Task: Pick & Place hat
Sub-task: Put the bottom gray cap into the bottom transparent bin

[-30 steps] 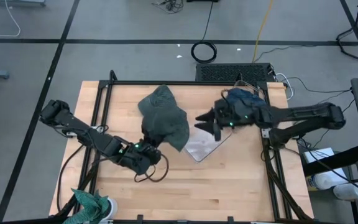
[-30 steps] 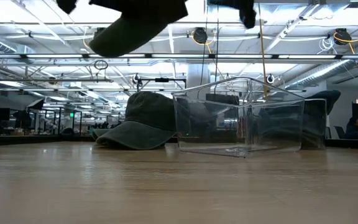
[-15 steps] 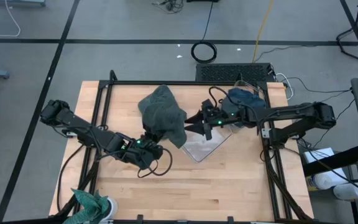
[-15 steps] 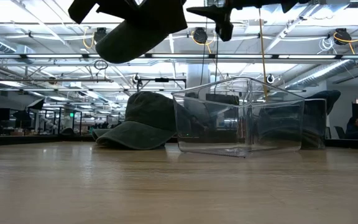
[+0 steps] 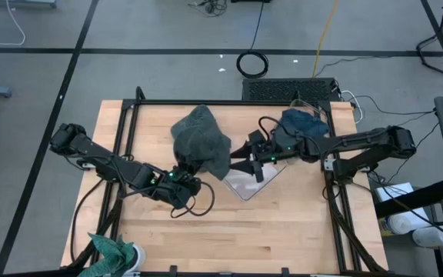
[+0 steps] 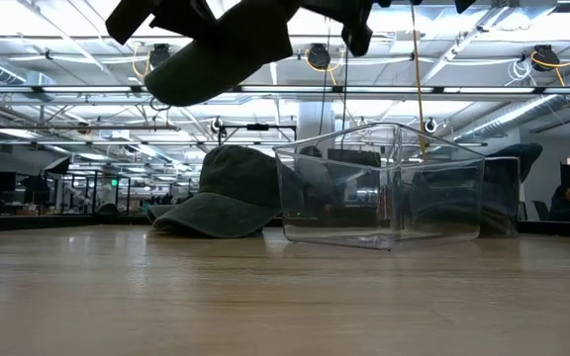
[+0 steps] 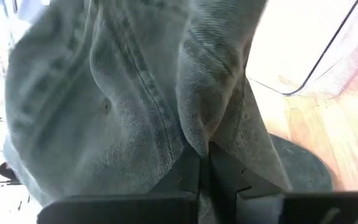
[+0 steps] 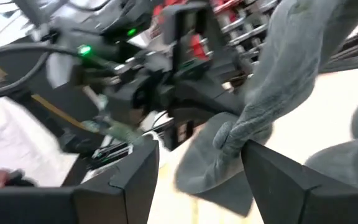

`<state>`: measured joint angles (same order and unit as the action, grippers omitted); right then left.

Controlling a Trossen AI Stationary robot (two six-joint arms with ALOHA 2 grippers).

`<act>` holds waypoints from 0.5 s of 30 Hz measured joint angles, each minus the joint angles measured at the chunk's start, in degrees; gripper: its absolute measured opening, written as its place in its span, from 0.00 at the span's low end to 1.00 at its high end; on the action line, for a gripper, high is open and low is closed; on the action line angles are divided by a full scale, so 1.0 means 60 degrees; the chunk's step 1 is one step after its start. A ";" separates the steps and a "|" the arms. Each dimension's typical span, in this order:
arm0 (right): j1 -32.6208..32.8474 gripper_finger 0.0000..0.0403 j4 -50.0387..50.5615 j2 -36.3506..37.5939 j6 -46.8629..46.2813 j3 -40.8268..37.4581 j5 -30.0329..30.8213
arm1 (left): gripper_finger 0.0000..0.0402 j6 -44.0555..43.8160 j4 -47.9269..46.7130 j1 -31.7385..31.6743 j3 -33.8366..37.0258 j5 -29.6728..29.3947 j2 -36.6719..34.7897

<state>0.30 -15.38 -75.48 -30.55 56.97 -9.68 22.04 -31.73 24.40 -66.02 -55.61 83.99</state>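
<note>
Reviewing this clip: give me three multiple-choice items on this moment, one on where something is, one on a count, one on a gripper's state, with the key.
1. Where is the clear bin?
A. On the table, beside the right gripper
B. On the floor
C. Held up by the left arm

2. How many green hats show in the low view?
A. One
B. Two
C. Four

3. What is the left gripper doing?
A. Open above bare wood
B. Shut on the lifted hat
C. Resting inside the bin

Key:
1 A: the high view shows the bin on the wood, next to the right gripper's open fingers.
2 B: one hat hangs at the top, a second hat lies on the table behind.
3 B: the left wrist view shows its fingers pinched on a fold of cloth.
</note>
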 joint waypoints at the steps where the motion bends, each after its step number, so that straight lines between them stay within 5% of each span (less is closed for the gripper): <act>1: 0.0000 0.55 -0.0014 -0.0038 0.0000 0.0000 0.0167 | 0.02 -0.0009 0.0045 0.0001 0.0000 0.0000 0.0000; 15: -0.0243 0.53 -0.0922 -0.0681 0.0161 -0.0004 0.1120 | 0.02 -0.0120 0.0326 -0.0162 0.0000 0.0259 0.0000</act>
<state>-1.16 -20.91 -79.56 -29.58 56.95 -2.96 21.32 -29.78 23.42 -66.02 -54.06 83.99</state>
